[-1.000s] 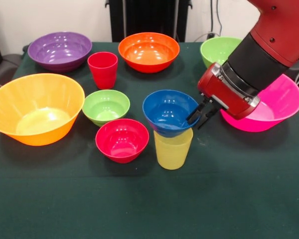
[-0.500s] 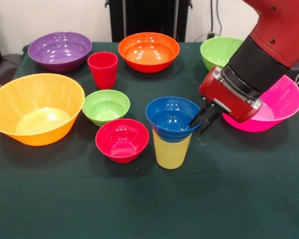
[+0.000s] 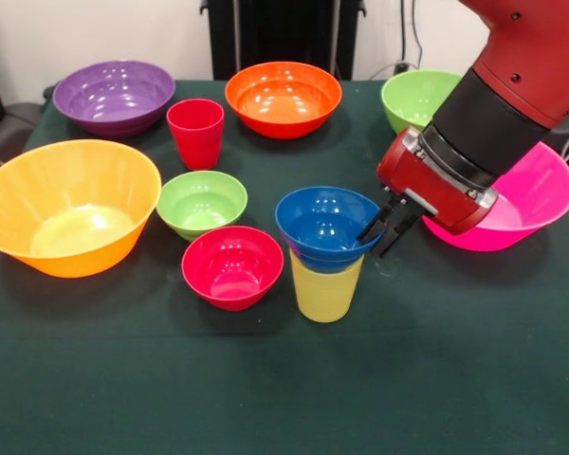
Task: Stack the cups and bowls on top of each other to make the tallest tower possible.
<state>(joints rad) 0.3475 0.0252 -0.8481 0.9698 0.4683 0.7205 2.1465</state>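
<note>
The small blue bowl [image 3: 322, 223] sits upright in the mouth of the yellow cup [image 3: 324, 289], just in front of the table's middle. My gripper [image 3: 377, 232] comes in from the right and is shut on the blue bowl's right rim. The red cup [image 3: 195, 133] stands alone further back on the left. A small red bowl [image 3: 232, 267] lies just left of the yellow cup, with a small green bowl [image 3: 201, 203] behind it.
A large orange-yellow bowl [image 3: 66, 204] fills the left side and a pink bowl [image 3: 536, 190] lies at the right, partly behind my arm. Purple [image 3: 114, 95], orange [image 3: 283, 97] and green [image 3: 412, 95] bowls line the back of the green table [image 3: 266, 389].
The blue bowl, held at its rim, has moved a little on the yellow cup's mouth. My gripper shifted slightly with it. Everything else stayed put.
</note>
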